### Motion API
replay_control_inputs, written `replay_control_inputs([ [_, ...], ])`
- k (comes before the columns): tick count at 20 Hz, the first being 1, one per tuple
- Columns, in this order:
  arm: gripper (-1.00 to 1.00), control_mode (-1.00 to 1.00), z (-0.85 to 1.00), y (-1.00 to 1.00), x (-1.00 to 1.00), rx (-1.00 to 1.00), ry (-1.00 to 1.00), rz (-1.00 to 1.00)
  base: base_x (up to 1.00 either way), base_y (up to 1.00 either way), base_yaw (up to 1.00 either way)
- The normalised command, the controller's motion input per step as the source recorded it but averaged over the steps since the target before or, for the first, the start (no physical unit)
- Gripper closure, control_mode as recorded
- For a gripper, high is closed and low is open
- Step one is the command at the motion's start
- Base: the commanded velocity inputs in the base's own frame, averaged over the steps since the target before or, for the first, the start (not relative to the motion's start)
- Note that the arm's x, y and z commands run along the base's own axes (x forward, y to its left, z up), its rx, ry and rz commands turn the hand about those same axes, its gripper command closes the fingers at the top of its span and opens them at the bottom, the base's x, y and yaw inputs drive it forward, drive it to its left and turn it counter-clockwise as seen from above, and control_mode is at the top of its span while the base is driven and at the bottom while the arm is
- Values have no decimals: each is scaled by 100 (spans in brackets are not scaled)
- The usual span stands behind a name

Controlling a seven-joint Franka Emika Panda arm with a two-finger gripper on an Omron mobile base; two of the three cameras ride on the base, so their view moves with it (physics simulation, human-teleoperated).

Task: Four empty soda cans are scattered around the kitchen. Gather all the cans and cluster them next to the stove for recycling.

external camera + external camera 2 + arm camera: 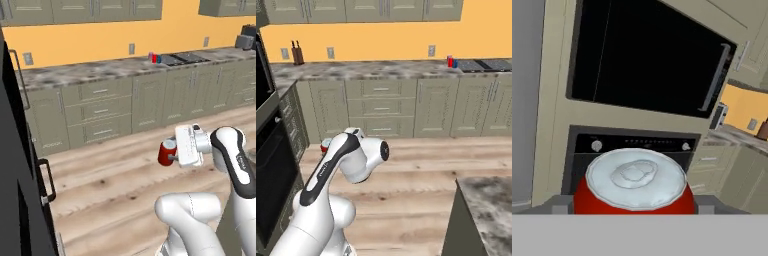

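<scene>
Red soda can [167, 152] sits clamped between the fingers of the gripper [172, 156], silver top facing up, the wall oven [647, 60] beyond.

1. A red soda can [166, 152] with a silver top [636, 177] is carried in mid-air above the wooden floor, held upright so the top points up; its pull-tab lid fills the lower hand view.
2. 3 more cans stand upright on the far counter, a red one [150, 57] touching a blue one [158, 59].
3. The stove [182, 58], a flat black cooktop, lies just beside those 3 cans.
</scene>
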Motion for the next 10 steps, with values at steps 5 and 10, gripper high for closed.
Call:
replay_control_inputs([
  [5,100,100,0,0,0,0,0,0,100,0,0],
  [10,100,100,0,0,0,0,0,0,100,0,1],
])
